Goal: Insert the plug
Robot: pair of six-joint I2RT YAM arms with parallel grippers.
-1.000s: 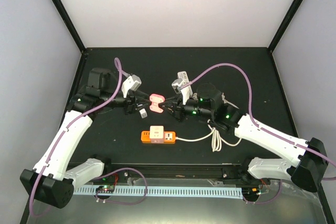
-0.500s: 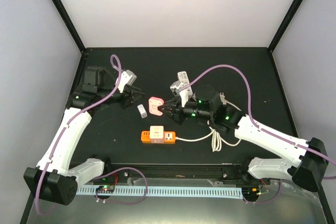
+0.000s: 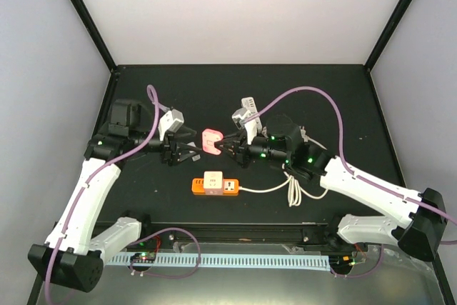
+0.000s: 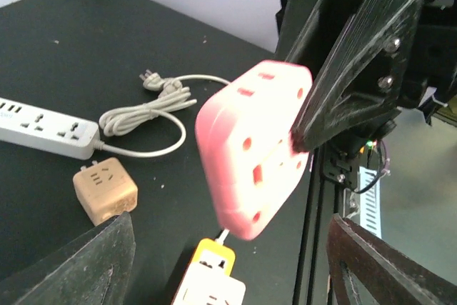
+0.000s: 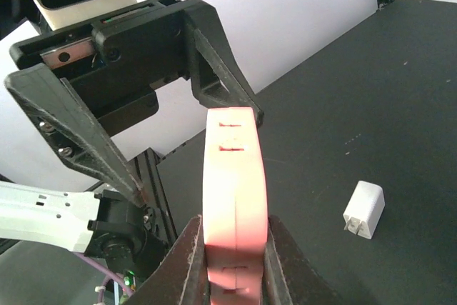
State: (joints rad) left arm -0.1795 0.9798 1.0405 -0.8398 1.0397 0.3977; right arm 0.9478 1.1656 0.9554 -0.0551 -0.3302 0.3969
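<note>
My right gripper [image 5: 235, 248] is shut on a pink socket adapter [image 5: 234, 176] and holds it edge-up above the table; it also shows in the top view [image 3: 213, 141]. My left gripper [image 3: 188, 148] is open and empty, its jaws spread wide just left of the adapter. In the left wrist view the adapter's socket face [image 4: 253, 151] fills the middle between my left fingers [image 4: 78, 262]. A small white plug [image 5: 364, 210] lies on the black table below; in the top view the left gripper covers it.
An orange and white power strip [image 3: 214, 186] lies near the front, its white cable coiled to the right [image 3: 294, 189]. A white power strip [image 4: 46, 126] and a tan cube adapter [image 4: 105, 192] lie farther back. The black table edge [image 3: 235, 226] is close.
The left gripper pulled back to the left, leaving the white plug lying on the table, then came back over it toward the adapter. The right gripper kept the pink adapter almost still.
</note>
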